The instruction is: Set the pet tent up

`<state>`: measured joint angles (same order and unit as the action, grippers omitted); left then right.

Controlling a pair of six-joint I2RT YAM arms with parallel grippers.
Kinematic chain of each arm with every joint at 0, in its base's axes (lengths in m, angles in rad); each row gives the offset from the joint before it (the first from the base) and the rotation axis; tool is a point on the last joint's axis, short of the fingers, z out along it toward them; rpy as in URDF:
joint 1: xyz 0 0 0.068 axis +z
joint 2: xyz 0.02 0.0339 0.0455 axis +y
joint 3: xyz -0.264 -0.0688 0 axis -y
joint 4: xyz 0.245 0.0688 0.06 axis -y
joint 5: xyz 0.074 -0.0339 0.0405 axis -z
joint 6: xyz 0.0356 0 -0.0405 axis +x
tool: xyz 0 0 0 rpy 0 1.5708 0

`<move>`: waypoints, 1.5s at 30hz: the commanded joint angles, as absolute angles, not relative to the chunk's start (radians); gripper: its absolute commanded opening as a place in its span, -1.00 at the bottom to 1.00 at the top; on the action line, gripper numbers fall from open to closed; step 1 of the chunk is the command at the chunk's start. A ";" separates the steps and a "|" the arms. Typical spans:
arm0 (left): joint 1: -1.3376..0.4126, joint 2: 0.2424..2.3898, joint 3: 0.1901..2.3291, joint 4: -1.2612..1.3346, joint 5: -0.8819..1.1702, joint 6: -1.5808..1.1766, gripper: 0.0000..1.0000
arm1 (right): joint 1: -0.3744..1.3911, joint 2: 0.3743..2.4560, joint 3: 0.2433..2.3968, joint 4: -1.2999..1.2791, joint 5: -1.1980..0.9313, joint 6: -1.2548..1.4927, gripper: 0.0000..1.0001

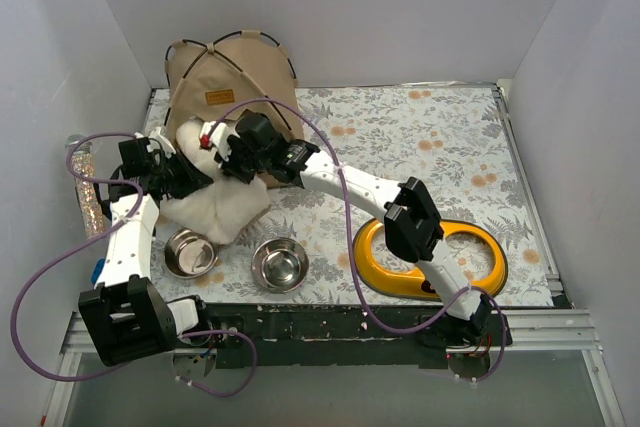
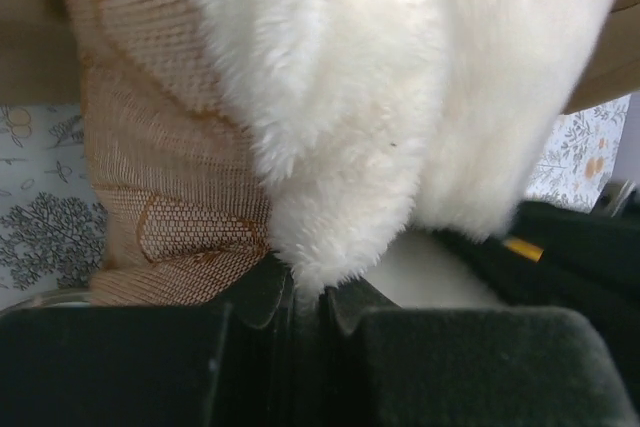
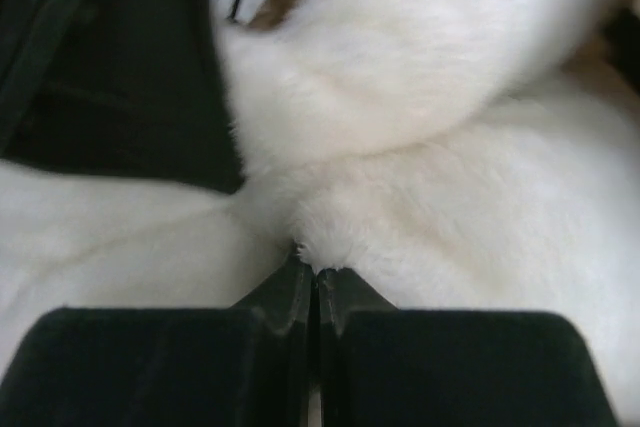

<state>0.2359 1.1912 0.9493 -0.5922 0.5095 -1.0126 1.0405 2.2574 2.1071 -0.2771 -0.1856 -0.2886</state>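
Top external view: the tent (image 1: 235, 77) is seen standing at the far left of the table (image 1: 420, 147). The cushion (image 1: 215, 212) is bunched against its near side, perhaps partly inside. A tuft of cushion fur is clenched in the left gripper (image 2: 305, 287), and another is pinched in the right gripper (image 3: 308, 267), jaws pressed together. A yellow stand (image 1: 375, 267) is set near right.
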 commanded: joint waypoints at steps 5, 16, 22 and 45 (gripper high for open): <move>0.196 1.198 0.968 -0.586 0.669 -1.095 -1.00 | 0.907 2.281 2.171 0.023 -0.118 -0.207 -0.97; 0.020 1.428 1.176 -0.261 0.413 -1.101 -1.00 | 0.878 2.006 1.761 0.184 0.245 -0.350 -0.97; 0.015 1.572 1.253 -0.198 0.324 -1.068 -0.49 | 0.836 2.063 1.905 0.069 0.180 -0.313 -0.67; 0.015 1.170 1.224 -0.509 0.310 -0.488 0.96 | 0.709 1.852 1.910 -0.431 -0.241 -0.299 0.37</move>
